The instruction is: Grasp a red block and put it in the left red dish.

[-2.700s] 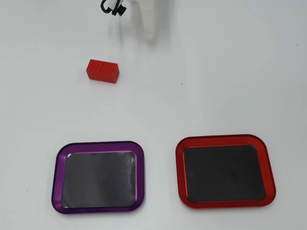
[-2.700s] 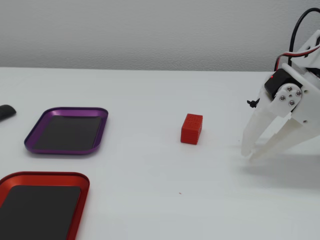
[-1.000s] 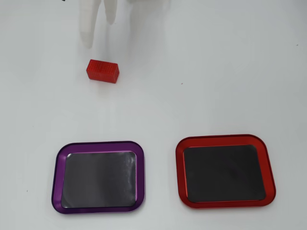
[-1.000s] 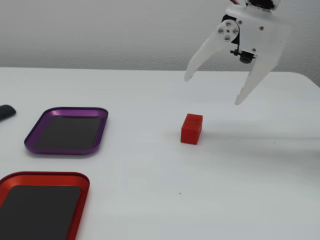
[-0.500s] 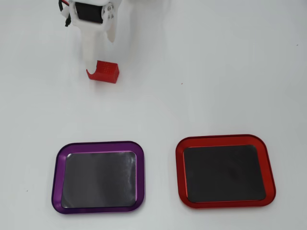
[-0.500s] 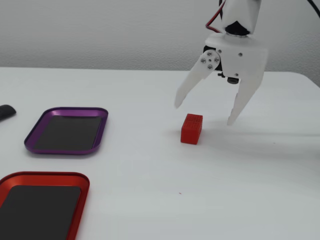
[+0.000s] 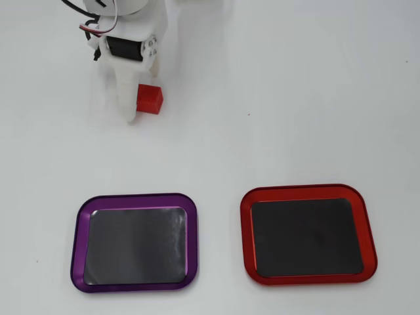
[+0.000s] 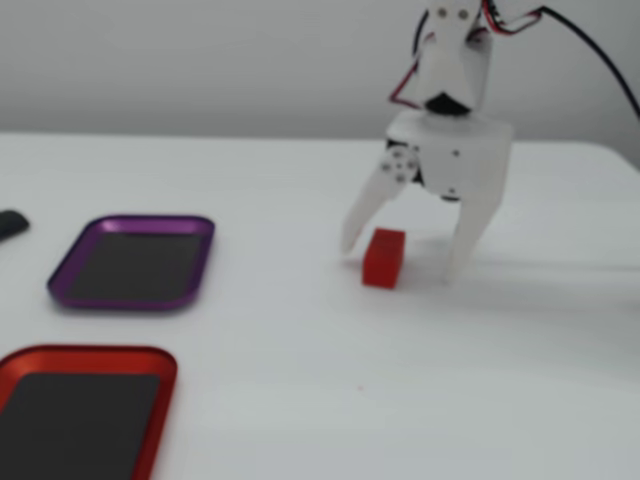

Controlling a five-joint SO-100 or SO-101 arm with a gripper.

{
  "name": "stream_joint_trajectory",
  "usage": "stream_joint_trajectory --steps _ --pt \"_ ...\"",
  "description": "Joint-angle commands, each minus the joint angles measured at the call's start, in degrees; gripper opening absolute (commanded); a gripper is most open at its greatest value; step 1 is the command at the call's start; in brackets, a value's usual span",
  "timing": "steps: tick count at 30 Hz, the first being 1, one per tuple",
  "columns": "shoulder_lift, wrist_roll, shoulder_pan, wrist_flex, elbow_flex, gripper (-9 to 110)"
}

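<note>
The red block (image 7: pixel 149 99) (image 8: pixel 384 258) lies on the white table at the upper left of the overhead view. My white gripper (image 7: pixel 144 101) (image 8: pixel 406 266) is open and lowered over it, one finger (image 7: pixel 126 98) on each side of the block. The jaws stand apart and I cannot tell whether either touches the block. The red dish (image 7: pixel 307 191) has a glossy red rim and a dark inside. It sits at the lower right of the overhead view and at the lower left of the fixed view (image 8: pixel 90 352). It holds nothing.
A purple-rimmed tray (image 7: pixel 77 236) (image 8: pixel 130 221) of the same shape lies beside the red dish and holds nothing. A small dark object (image 8: pixel 10 223) shows at the left edge of the fixed view. Bare white table lies between block and trays.
</note>
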Motion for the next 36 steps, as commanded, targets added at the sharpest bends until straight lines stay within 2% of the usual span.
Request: stream_joint_trajectory --steps 1,8,13,18,27,31,36 --pt "-0.1 -0.4 -0.2 -0.7 -1.1 27" --pt "0.5 0.1 -0.2 -4.6 -1.1 0" --pt "4.7 -0.2 -0.4 -3.9 -1.1 -1" --pt "19.4 0.0 -1.1 -3.9 -0.3 -1" --pt "54.1 0.4 -15.4 -5.4 12.7 -1" --pt "66.4 0.5 -22.7 -14.2 23.2 -1" --pt "72.8 0.4 -25.2 -31.6 35.6 -1"
